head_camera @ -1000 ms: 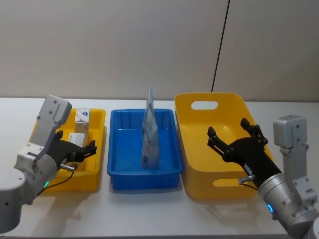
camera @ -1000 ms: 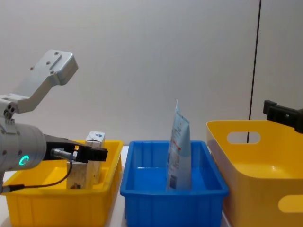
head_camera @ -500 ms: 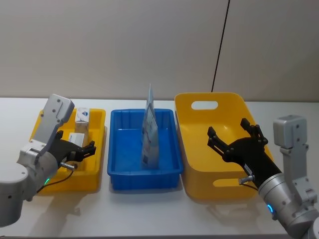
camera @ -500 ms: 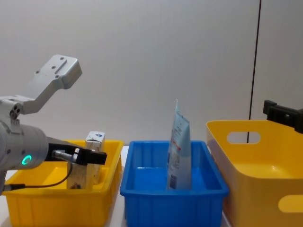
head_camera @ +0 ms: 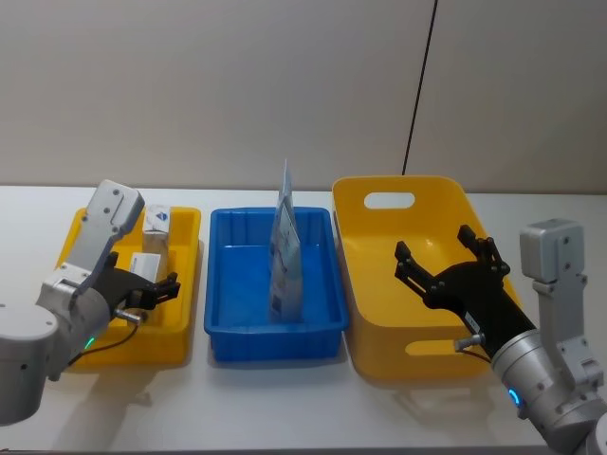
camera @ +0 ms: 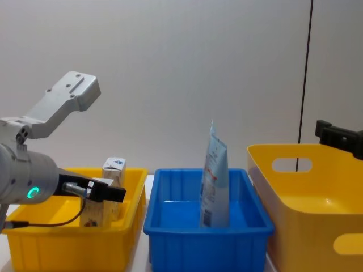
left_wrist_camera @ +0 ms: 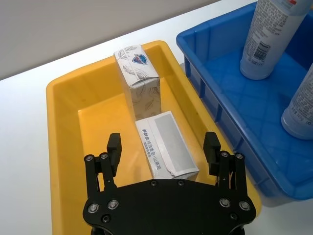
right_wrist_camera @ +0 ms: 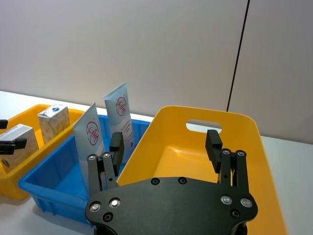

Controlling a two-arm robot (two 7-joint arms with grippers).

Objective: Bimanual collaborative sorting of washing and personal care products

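Currently two cartons sit in the small yellow bin (head_camera: 187,220) on the left of the table (head_camera: 285,398). The far carton (left_wrist_camera: 139,78) stands upright, folded top up. The near carton (left_wrist_camera: 172,155) shows its pale face upward, and its long axis runs toward the far one. Whether it lies flat or leans cannot be told. In the chest view the bin wall hides the lower part of both.

Two tubes (right_wrist_camera: 90,137) stand in the blue bin (head_camera: 217,275) in the middle, long axis vertical, flat crimped ends up and round ends down on the bin floor. From the head they line up, so one hides the other and only a thin edge shows.

The left gripper (left_wrist_camera: 163,142) hangs over the small yellow bin, spread wide and holding nothing, with its fingers (left_wrist_camera: 114,145) on either side of the near carton and apart from it.

The right gripper (right_wrist_camera: 164,138) hovers over the large yellow bin (head_camera: 379,343) on the right, likewise wide open and empty. In the chest view it is cut off at the right edge.
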